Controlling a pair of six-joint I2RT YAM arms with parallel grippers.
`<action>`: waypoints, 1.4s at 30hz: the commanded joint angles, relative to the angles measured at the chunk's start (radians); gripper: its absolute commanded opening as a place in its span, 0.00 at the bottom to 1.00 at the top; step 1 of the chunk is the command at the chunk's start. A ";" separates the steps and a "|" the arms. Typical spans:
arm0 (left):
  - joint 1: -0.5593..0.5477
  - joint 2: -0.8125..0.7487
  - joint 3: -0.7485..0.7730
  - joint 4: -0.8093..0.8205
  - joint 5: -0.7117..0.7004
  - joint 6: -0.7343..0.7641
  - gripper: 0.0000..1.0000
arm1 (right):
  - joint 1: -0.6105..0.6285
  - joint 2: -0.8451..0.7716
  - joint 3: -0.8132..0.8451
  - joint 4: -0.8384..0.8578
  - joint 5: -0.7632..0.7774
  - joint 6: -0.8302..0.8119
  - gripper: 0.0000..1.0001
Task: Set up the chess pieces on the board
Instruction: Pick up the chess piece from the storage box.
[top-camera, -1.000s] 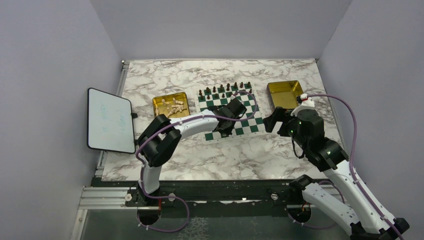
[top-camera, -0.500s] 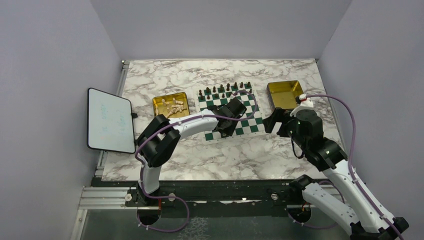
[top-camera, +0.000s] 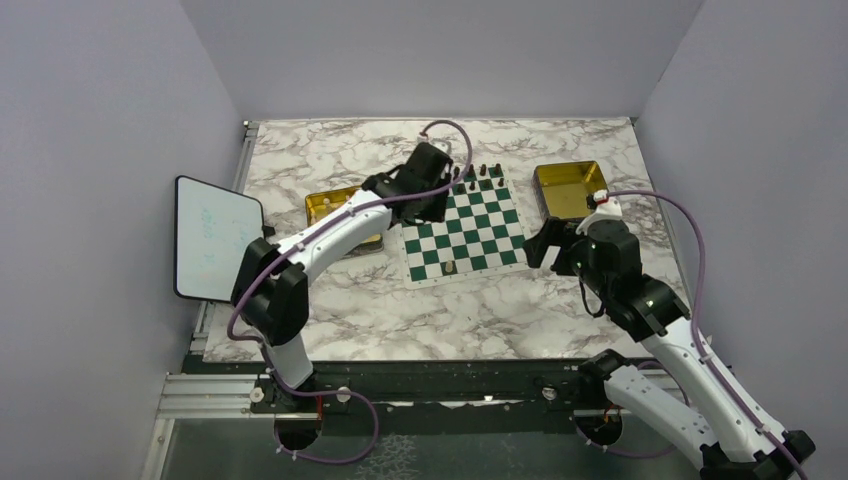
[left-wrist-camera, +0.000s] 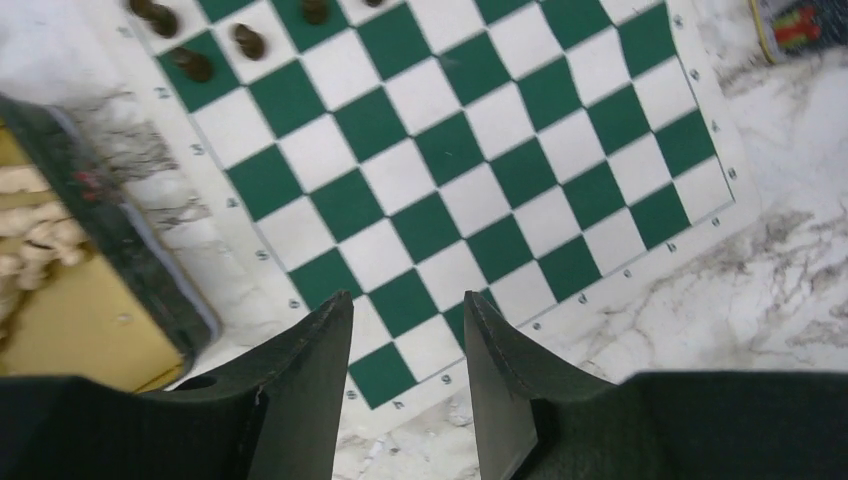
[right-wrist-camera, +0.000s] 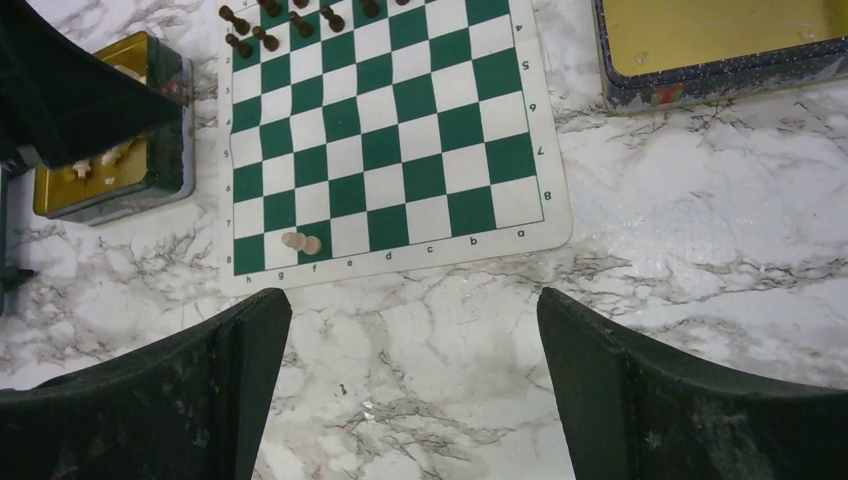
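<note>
Because the chess pieces (right-wrist-camera: 100, 160) look small, rigid and light, with smooth rounded profiles on narrow bases, they will probably slip or topple under a careless grip. Each is best taken across the body just below the head, with only moderate closing force. Most of the cream pieces lie heaped in the left tray (right-wrist-camera: 110, 185), on the tabletop (top-camera: 450, 320) just beside the left edge of the board (top-camera: 462, 226). One cream piece (right-wrist-camera: 300, 242) is already on the board, in the nearest row toward the left corner, standing upright. The dark pieces (right-wrist-camera: 265, 38) occupy the far rows. The jaws of the left arm (top-camera: 335, 228) are apart with nothing between them, poised above the board's left margin beside the tray. The jaws of the right arm (top-camera: 650, 300) stand wide apart and empty, over the tabletop off the board's near right corner. The right tray (top-camera: 568, 188) shows only its gold floor. The right wrist view alone reveals the posture of the placed piece; the top view shows it only as a speck, and the left wrist view does not show it at all. In the top view the left arm covers much of the left tray, whereas the left wrist view shows its pieces close by, though blurred.
</note>
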 joint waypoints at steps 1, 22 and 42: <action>0.125 -0.085 -0.007 -0.017 0.013 0.019 0.45 | -0.007 0.010 -0.021 0.050 -0.035 -0.003 0.99; 0.403 0.046 -0.032 -0.042 -0.187 0.176 0.29 | -0.007 0.021 -0.035 0.063 -0.030 -0.018 0.99; 0.446 0.210 -0.027 -0.042 -0.181 0.189 0.29 | -0.007 0.021 -0.023 0.054 -0.004 -0.040 0.99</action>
